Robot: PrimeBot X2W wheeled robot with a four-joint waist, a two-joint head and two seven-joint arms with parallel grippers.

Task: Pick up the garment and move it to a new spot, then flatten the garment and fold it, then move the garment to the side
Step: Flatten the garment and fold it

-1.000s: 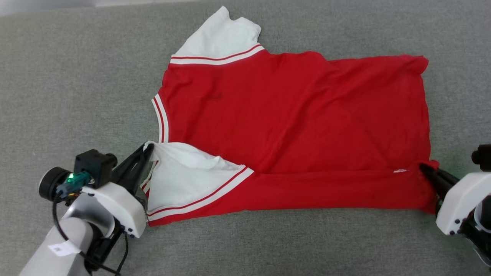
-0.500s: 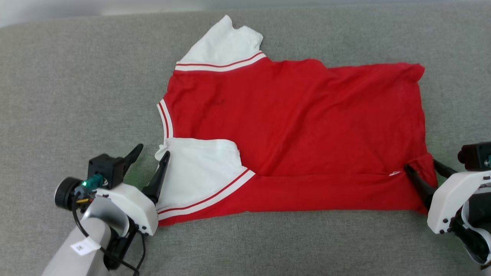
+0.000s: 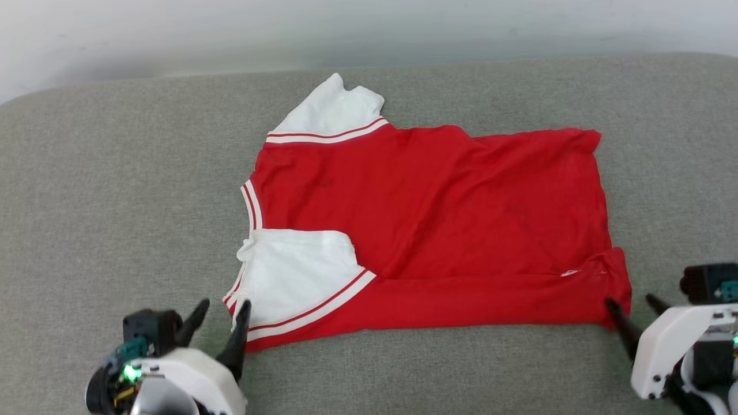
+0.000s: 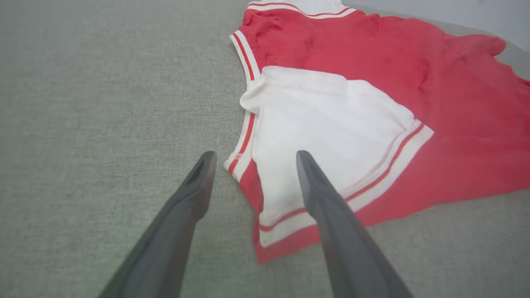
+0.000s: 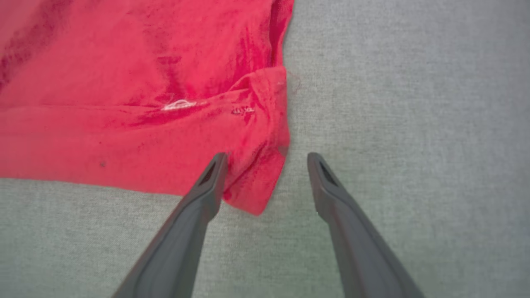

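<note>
Both grippers are standing wide open and drawn back off the cloth that they were pinching shut a second ago, and the head camera is looking from farther back, so the whole scene is sitting lower in its view.

Across the grey fabric surface [image 3: 115, 190] the garment [image 3: 432, 213] is lying spread, plain red side up, its long axis running left to right: collar toward the robot's left, hem toward its right. Its near long edge is lying turned up over the body as a strip, with the near sleeve [image 3: 294, 271] folded in on top, while the far sleeve [image 3: 331, 112] is sticking out at the back.

The left gripper [image 3: 223, 305] is holding nothing and hovering at the near sleeve's outer corner, one finger over the trim. The right gripper [image 3: 629, 301], likewise empty, is flanking the near hem corner [image 3: 614, 276].

The garment is lying ahead of and between them, so each arm is probably best placed for its own end.
</note>
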